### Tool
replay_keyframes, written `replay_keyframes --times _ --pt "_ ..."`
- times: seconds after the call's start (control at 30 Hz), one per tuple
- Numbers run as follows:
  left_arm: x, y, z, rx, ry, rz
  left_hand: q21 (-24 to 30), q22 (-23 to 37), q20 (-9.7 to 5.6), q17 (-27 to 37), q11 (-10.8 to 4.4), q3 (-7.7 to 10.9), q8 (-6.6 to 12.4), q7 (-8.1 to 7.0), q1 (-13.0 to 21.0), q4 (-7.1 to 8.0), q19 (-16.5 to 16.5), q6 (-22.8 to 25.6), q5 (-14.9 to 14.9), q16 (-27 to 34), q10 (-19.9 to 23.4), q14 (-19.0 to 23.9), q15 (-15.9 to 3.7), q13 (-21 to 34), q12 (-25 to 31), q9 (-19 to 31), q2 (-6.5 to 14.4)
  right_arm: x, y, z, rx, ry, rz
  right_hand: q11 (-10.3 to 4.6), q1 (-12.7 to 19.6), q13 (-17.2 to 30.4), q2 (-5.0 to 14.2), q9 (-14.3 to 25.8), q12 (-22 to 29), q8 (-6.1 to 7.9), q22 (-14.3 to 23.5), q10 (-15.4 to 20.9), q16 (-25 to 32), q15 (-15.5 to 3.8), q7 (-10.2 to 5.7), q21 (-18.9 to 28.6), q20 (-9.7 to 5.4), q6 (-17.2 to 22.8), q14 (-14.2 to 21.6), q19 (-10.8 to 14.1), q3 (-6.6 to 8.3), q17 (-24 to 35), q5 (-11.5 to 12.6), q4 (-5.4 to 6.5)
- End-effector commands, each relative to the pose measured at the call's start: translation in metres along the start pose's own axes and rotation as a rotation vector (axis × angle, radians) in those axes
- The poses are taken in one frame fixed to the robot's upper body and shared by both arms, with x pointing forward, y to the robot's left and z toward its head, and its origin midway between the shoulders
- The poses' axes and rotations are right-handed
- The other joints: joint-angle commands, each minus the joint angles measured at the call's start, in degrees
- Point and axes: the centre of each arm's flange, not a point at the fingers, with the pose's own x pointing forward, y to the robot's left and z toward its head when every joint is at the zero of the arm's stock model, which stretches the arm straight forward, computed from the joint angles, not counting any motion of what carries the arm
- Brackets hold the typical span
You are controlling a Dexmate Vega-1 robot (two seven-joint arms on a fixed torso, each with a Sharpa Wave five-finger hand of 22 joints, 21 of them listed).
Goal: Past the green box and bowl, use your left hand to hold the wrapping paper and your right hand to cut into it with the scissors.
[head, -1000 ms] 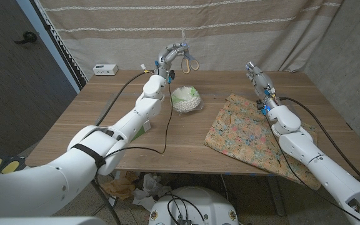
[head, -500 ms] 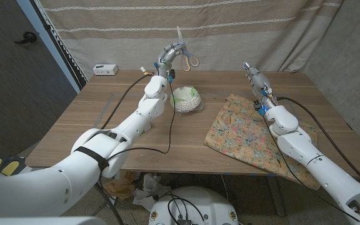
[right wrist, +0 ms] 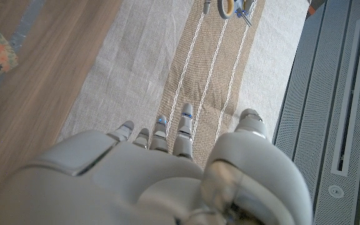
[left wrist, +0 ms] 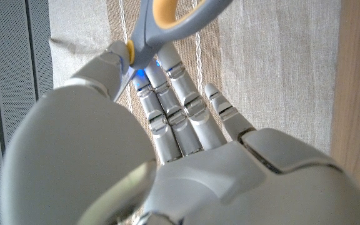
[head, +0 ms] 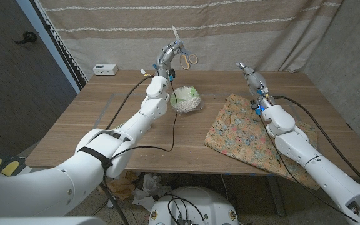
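A: Where are the scissors?
B: My left hand has them, lifted above the far edge of the counter, blades pointing up against the curtain, yellow handles to the right of the hand. In the left wrist view the fingers close around the grey shank just under the yellow handle loop, thumb on one side
A: Right hand?
B: My right hand holds nothing, fingers stretched out and close together, raised over the far corner of the wrapping paper. Right wrist view shows the same, straight fingertips aimed at the curtain, scissors small in the distance
A: Paper location?
B: Floral sheet lying flat on the right half of the counter, near corner hanging off the front edge, my right forearm above it. Neither hand touches it
A: Bowl?
B: Pale bowl mid-counter, left of the paper, just beside my left forearm. Small white device at the far left corner
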Motion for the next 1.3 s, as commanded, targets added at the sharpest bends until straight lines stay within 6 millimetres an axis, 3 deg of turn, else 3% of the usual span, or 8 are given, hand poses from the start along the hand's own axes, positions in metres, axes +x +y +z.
replay_keyframes --times 0.03,0.2,0.47,0.6,0.97,1.1,1.3 --pt "0.004 -0.011 -0.009 -0.082 0.033 0.001 -0.31 0.05 -8.48 0.26 0.01 -0.14 0.35 0.72 8.38 -0.03 0.56 1.52 0.51 0.01 0.32 0.55 -0.18 0.16 -0.16 0.24 7.86 -0.003 0.023 0.008 -0.05 0.039 -0.024 0.46 1.39 0.04 0.08 0.15 0.5 0.57 0.08 0.77 0.41 0.46 0.59 0.79 0.95 1.35 -0.03 0.53 0.58 -0.09 -0.26 -0.31" --pt "0.008 -0.016 -0.014 -0.115 0.038 -0.007 -0.32 0.07 -8.49 0.29 0.02 -0.18 0.35 0.78 8.44 -0.04 0.62 1.5 0.5 0.05 0.41 0.62 -0.17 0.15 -0.12 0.29 7.88 -0.004 0.034 0.012 -0.049 0.036 -0.037 0.1 2.61 0.02 0.06 0.17 0.73 0.63 0.01 1.4 0.67 0.21 0.88 1.08 1.96 1.98 0.95 1.48 1.12 -0.13 -0.34 -0.89" --pt "0.008 -0.021 -0.014 -0.131 0.038 -0.015 -0.37 0.08 -8.51 0.31 0.04 -0.3 0.32 0.64 8.53 -0.09 0.69 1.46 0.5 0.01 0.35 0.57 -0.15 0.02 -0.17 0.35 7.77 -0.005 0.04 0.017 -0.057 0.036 -0.017 -0.11 3.7 0.01 0.09 0.17 0.76 0.72 -0.03 1.55 0.59 0.17 1.19 1.11 2.39 2.59 1.09 1.8 1.62 -0.15 -0.36 -1.37" --pt "0.007 -0.026 -0.015 -0.137 0.036 -0.014 -0.42 0.08 -8.5 0.29 0.03 -0.38 0.29 0.5 8.52 -0.09 0.67 1.37 0.53 -0.1 0.21 0.41 -0.14 -0.16 -0.31 0.39 7.65 -0.006 0.038 0.03 -0.172 0.0 0.012 0.21 5.2 -0.01 0.02 0.17 0.18 0.3 -0.08 0.18 0.11 0.52 1.35 0.65 3.14 2.12 -0.02 0.92 2.24 -0.17 -0.39 -1.94" --pt "0.007 -0.04 -0.017 -0.134 0.022 0.009 -0.52 0.09 -8.5 0.27 -0.01 -0.49 0.45 0.22 8.6 -0.06 0.66 1.55 0.61 -0.26 0.29 0.28 -0.15 -0.19 -0.24 0.61 7.63 -0.011 0.026 0.041 -0.201 -0.033 -0.001 0.57 6.78 -0.05 -0.03 0.16 -0.19 0.01 -0.1 -0.73 -0.04 0.57 1.94 0.51 3.51 2.13 -0.96 0.54 2.91 -0.19 -0.4 -2.35" --pt "0.013 -0.041 -0.017 -0.13 0.014 0.024 -0.55 0.09 -8.5 0.26 0.0 -0.54 0.54 0.05 8.63 -0.07 0.65 1.65 0.63 -0.31 0.31 0.25 -0.16 -0.22 -0.23 0.71 7.58 -0.016 0.022 0.046 -0.227 -0.051 0.0 0.46 9.1 -0.09 -0.29 0.44 -0.4 -2.52 -0.17 -1.27 0.28 0.54 4.91 0.78 3.25 -3.41 -0.44 1.49 3.82 -0.21 -0.45 -2.49" --pt "0.012 -0.043 -0.026 -0.147 0.035 0.047 -0.57 0.1 -8.49 0.25 0.0 -0.6 0.64 0.08 8.67 -0.07 0.7 1.72 0.68 -0.39 0.33 0.21 -0.15 -0.26 -0.22 0.84 7.53 -0.022 0.018 0.042 -0.231 -0.107 -0.055 0.91 9.34 -0.1 -0.4 0.69 -0.4 -2.21 -0.18 -1.31 0.45 1.01 5.56 0.94 3.43 -2.69 0.09 2.11 3.9 -0.2 -0.53 -2.26"
